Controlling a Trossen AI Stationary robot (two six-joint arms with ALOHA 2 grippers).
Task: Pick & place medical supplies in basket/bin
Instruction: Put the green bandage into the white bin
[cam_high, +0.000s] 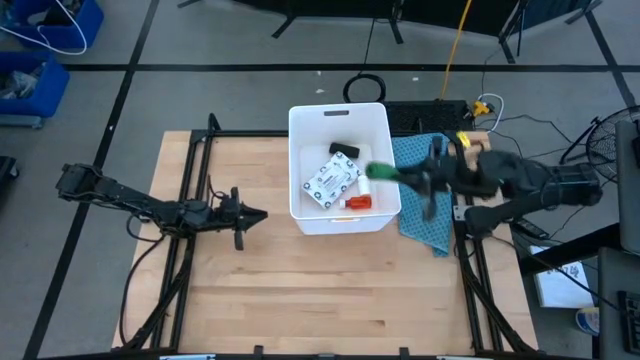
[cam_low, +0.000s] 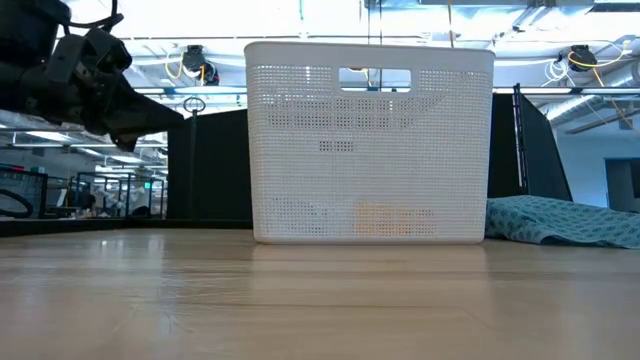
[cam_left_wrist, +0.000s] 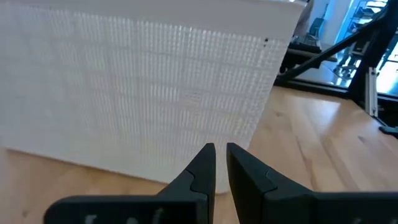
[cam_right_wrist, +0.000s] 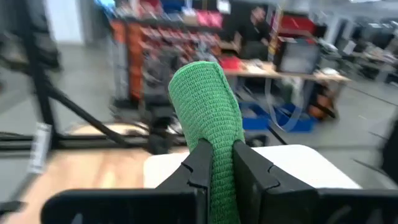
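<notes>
one claw (cam_right_wrist: 221, 163), seemingly right, clamps green stick (cam_right_wrist: 208, 102).

The wooden table (cam_high: 300, 290) carries the white basket (cam_high: 310, 218) and a blue-green cloth (cam_high: 425, 225).

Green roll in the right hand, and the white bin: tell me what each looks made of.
Green roll: looks like woven or knitted fabric, probably elastic bandage; matte, with a fine ribbed weave, pinched in the right hand.
White bin: likely moulded plastic; stiff walls with a fine perforated grid.
</notes>
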